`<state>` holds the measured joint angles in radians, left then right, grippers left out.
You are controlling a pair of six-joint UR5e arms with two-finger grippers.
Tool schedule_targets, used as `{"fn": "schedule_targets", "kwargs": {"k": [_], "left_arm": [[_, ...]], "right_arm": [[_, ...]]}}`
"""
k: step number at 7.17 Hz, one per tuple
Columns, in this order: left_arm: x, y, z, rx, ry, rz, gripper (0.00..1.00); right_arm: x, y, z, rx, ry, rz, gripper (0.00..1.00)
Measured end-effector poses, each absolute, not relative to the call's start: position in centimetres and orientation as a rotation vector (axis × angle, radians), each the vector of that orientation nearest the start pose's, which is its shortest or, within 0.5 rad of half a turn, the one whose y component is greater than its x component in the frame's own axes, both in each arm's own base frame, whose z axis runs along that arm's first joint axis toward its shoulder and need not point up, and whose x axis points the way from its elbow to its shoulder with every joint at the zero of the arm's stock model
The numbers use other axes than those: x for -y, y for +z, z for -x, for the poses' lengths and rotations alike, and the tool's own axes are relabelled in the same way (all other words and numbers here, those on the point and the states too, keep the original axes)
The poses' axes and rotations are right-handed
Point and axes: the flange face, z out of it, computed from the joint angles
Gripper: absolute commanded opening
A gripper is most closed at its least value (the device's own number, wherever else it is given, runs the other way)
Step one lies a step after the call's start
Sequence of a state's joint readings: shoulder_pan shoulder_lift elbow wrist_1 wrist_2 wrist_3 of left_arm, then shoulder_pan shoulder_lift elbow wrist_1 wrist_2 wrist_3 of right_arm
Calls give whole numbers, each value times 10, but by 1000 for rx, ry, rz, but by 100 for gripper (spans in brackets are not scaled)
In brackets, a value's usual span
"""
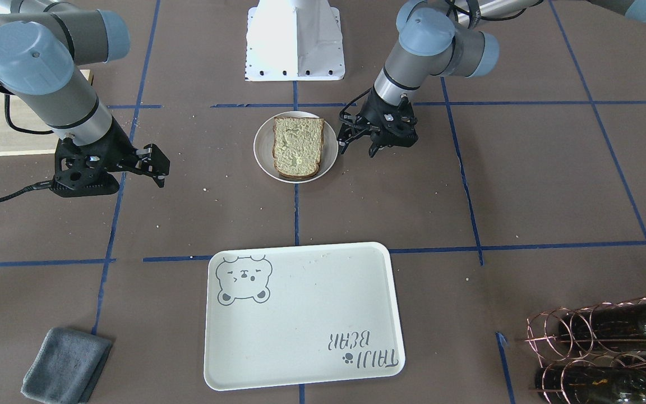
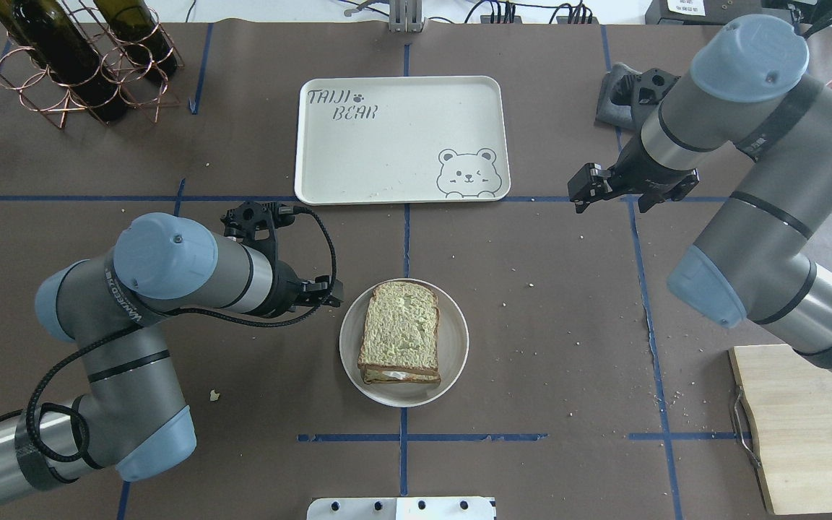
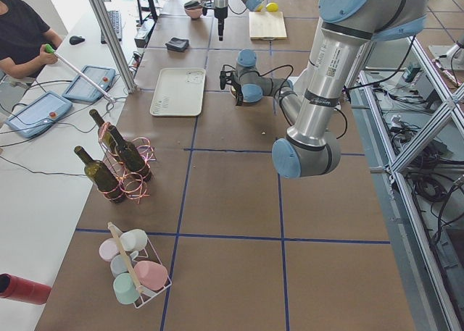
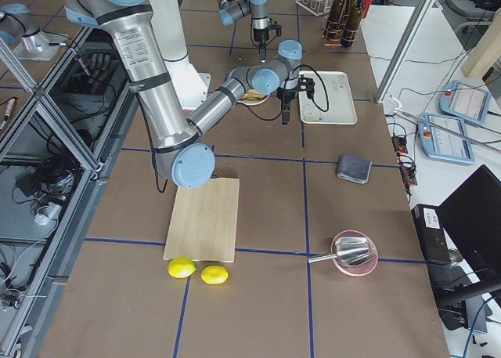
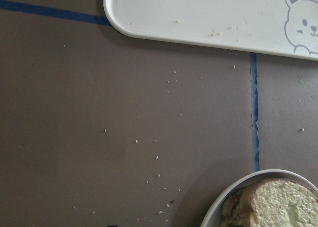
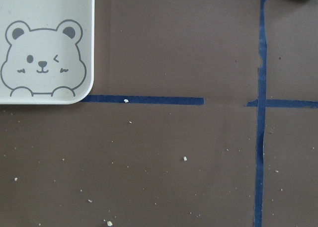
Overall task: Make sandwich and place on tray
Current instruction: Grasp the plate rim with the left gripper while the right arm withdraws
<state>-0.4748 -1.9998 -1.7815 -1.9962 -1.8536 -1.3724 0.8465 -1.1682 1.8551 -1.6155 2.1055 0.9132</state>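
**A:** We see the big tray [image 2: 401,94] on the far side of the table. Nothing is on it.

**B:** Our sandwich [image 2: 400,332] sits on the round plate [image 2: 452,365], in the middle, nearer to us.

**A:** We think it is soft and light. The egg could slip out.

**B:** So we should pinch both bread slices together at one edge, gently.

**A:** Our left gripper [image 2: 329,292] hangs just beside the plate's left side. Its fingers are apart and hold nothing.

**B:** Our right gripper [image 2: 579,193] hangs well off to the right, near the tray's corner. Its fingers are apart too, touching nothing.
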Motion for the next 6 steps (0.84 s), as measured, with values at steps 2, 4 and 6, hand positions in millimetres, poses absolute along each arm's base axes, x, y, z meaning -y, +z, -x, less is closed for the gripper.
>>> {"fn": "schedule_targets", "kwargs": {"k": [2, 4, 6], "left_arm": [[358, 274, -531, -1081, -92, -65, 59], [347, 276, -553, -1071, -81, -49, 48], [347, 277, -561, -1066, -81, -48, 31]], "right_arm": [[508, 314, 332, 809, 17, -54, 100], [510, 314, 329, 809, 22, -56, 100], [510, 312, 329, 812, 25, -58, 100]]}}
